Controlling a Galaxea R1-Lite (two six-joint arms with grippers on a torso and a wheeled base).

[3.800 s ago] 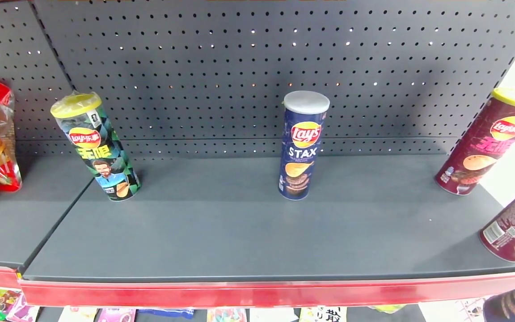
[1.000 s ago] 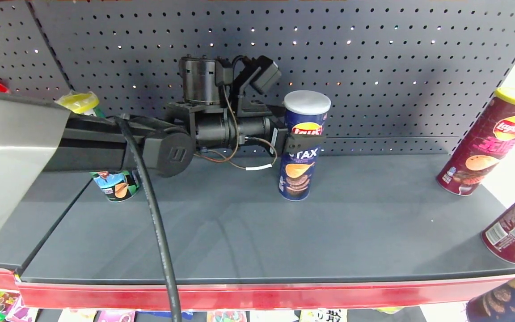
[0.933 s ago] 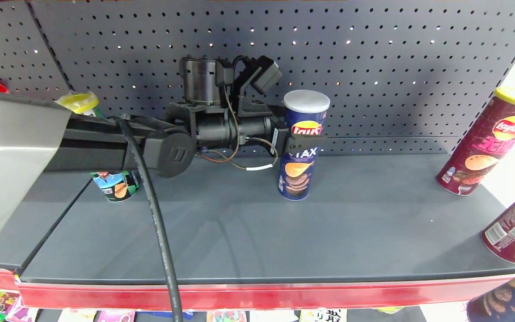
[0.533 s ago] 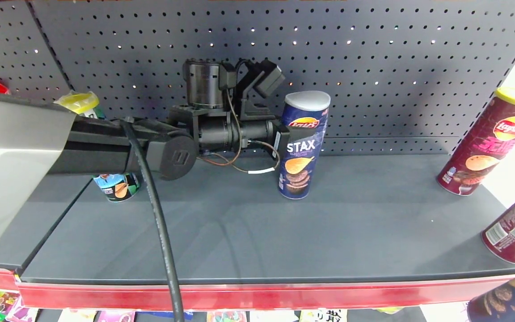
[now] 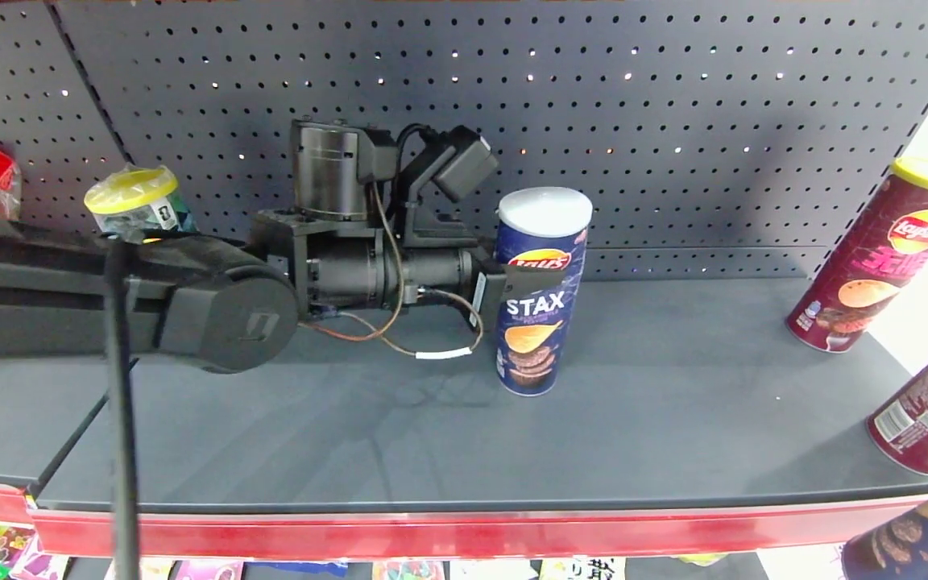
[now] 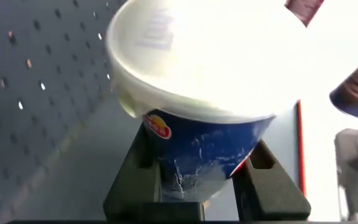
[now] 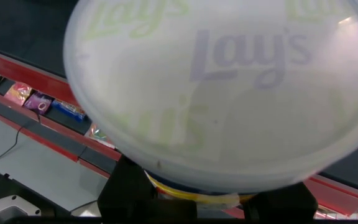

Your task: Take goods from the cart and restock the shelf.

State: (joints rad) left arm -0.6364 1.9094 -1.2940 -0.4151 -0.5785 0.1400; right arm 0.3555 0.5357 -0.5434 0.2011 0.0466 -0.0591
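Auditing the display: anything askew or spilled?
Nothing plainly. The blue can stands upright on the shelf in the left gripper. The maroon can at right seems to lean, perhaps only lens distortion.

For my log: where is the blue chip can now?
Head view: the blue chip can is upright at the middle of the shelf, held by the left tool.

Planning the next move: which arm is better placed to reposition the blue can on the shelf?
Left: the left gripper grips the blue can standing on the shelf; the right gripper holds a second can.
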